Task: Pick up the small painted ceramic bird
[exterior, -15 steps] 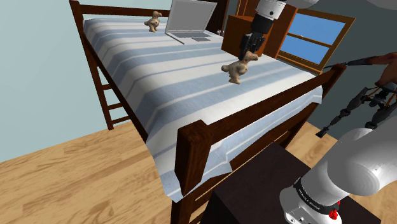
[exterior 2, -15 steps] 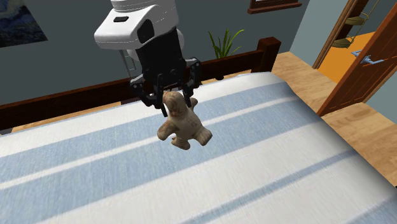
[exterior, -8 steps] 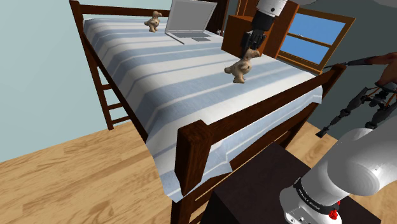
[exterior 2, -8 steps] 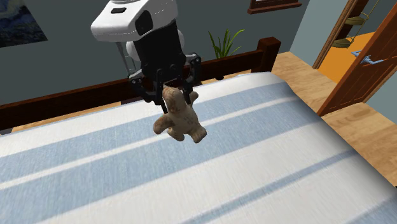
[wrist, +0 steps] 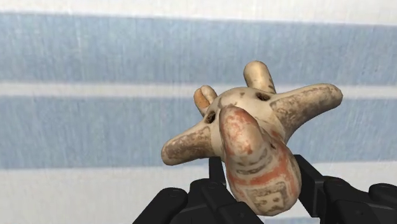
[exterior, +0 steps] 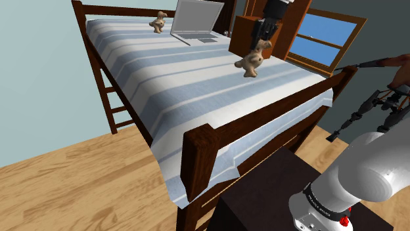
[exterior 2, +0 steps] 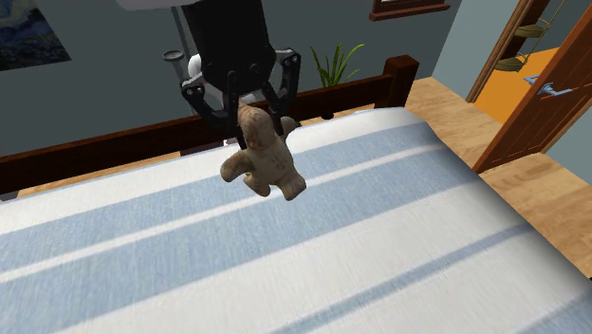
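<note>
A small tan bird figure [exterior: 251, 60] with reddish-brown painted marks hangs above the striped bed [exterior: 164, 79], clear of the cover. My black gripper [exterior: 263, 41] is shut on its upper end. In the second exterior view the bird [exterior 2: 261, 157] dangles tilted below the gripper [exterior 2: 249, 119], its stubby wings and legs spread. Seen from the wrist, the bird [wrist: 254, 140] is clasped between the two fingers of the gripper [wrist: 261, 170], with the blue and white cover far below.
A second, similar bird figure [exterior: 157, 23] stands at the bed's far end beside an open grey laptop [exterior: 194, 23]. Dark wooden bed rails and a corner post [exterior: 200, 157] frame the mattress. A blue-paned window [exterior: 322, 36] and a wooden cabinet stand behind the arm.
The gripper has risen with the bird held in it, lifting it higher above the cover. The bird has swung and tilted a little as it went up.
</note>
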